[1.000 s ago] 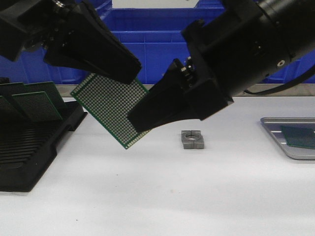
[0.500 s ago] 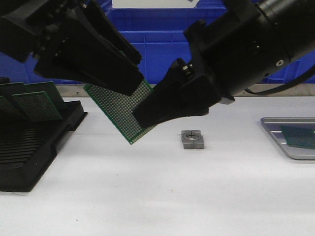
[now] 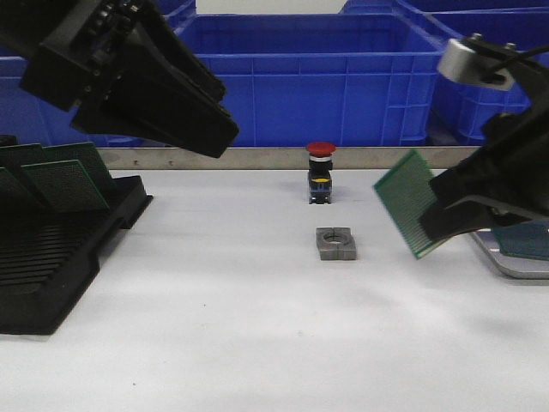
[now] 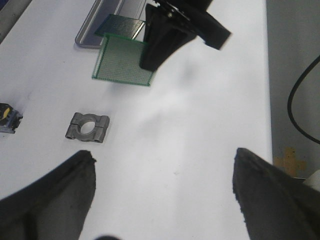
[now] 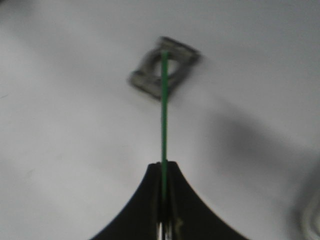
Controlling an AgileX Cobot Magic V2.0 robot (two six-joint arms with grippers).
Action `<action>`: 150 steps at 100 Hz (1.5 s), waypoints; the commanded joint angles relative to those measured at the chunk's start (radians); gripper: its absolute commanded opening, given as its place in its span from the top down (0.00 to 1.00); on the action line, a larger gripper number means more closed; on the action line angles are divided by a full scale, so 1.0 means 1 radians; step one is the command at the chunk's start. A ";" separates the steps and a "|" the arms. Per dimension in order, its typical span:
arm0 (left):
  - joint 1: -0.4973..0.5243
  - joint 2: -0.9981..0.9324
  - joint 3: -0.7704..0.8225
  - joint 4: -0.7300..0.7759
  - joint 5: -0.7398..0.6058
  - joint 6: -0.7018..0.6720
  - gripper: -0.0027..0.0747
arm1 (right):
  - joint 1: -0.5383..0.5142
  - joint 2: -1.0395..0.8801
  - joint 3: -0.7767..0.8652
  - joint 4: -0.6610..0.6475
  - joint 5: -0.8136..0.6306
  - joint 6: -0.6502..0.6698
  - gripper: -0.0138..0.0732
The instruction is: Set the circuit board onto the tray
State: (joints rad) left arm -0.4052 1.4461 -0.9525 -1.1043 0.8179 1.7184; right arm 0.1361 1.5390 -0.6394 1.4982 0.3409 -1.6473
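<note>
The right gripper (image 3: 448,225), clamped on the circuit board (image 3: 410,202), carries it in the air just left of the tray (image 3: 502,264). Next, level it over the tray; the left gripper (image 4: 162,185) hangs wide open, empty

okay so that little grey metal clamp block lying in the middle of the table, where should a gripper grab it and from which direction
Come straight down from above and close on the two long straight sides of the clamp block. It lies flat on the white table with its round hole facing up, so those parallel outer faces are probably the surest seat for the fingers. Nothing stands right beside it.
</note>
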 commanded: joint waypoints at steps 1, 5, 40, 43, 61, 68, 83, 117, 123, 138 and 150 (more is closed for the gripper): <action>0.003 -0.033 -0.029 -0.063 0.008 -0.009 0.27 | -0.068 -0.017 -0.018 0.116 -0.049 0.009 0.91; 0.003 -0.033 -0.029 -0.063 0.008 -0.009 0.27 | -0.098 -0.008 -0.018 0.147 -0.074 0.009 0.91; 0.003 -0.033 -0.029 -0.063 0.008 -0.009 0.27 | -0.207 0.110 -0.028 0.228 -0.118 0.006 0.90; 0.003 -0.033 -0.029 -0.063 0.008 -0.009 0.27 | -0.207 0.110 -0.031 0.228 -0.123 0.006 0.90; 0.003 -0.033 -0.029 -0.063 0.008 -0.009 0.27 | -0.207 0.108 -0.046 0.228 -0.144 0.006 0.57; 0.003 -0.033 -0.029 -0.063 0.008 -0.009 0.27 | -0.207 0.108 -0.046 0.228 -0.148 0.006 0.34; 0.003 -0.033 -0.029 -0.063 0.008 -0.009 0.27 | -0.207 0.106 -0.046 0.228 -0.172 0.006 0.09; 0.048 -0.093 -0.054 -0.030 -0.043 -0.074 0.31 | -0.207 -0.023 -0.027 0.204 -0.152 0.006 0.09; 0.076 -0.121 -0.054 -0.005 -0.079 -0.152 0.34 | -0.207 -0.065 -0.016 0.201 -0.147 0.006 0.10; 0.177 -0.207 -0.054 0.175 -0.105 -0.417 0.52 | -0.207 -0.193 0.021 0.200 -0.147 0.006 0.29; 0.244 -0.266 -0.054 0.384 -0.072 -0.622 0.84 | -0.207 -0.307 0.063 0.200 -0.126 0.006 0.66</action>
State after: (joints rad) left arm -0.1973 1.2404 -0.9733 -0.8120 0.7418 1.2445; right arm -0.0624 1.3302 -0.5790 1.6956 0.1637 -1.6366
